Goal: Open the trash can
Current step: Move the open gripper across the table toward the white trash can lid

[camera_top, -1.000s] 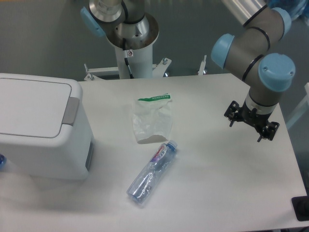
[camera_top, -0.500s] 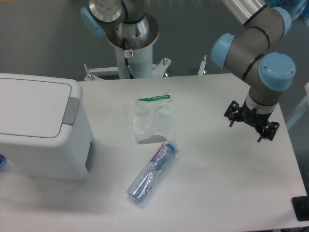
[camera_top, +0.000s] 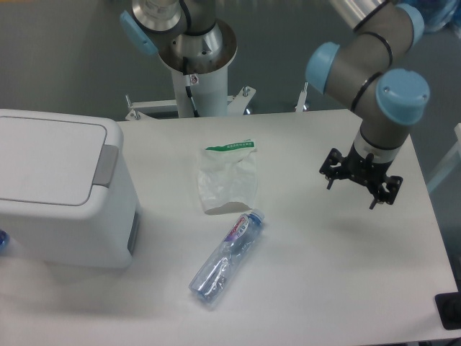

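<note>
1. table [camera_top: 324, 274]: carries all items.
2. trash can [camera_top: 57, 187]: at 9 o'clock, lid down, grey tab [camera_top: 106, 165] on its right edge.
3. tool [camera_top: 359, 185]: at 3 o'clock, empty, fingers spread wide.
4. step: approach; next move likely requires crossing to the tab and pressing it.

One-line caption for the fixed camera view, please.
Empty hand hovers at table's right, far from the closed trash can; bag and bottle lie between.

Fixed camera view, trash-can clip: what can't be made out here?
- Trash can: left side cut off by the frame edge.
- Bottle label: print too small to read.
- Bag: contents unclear.
</note>
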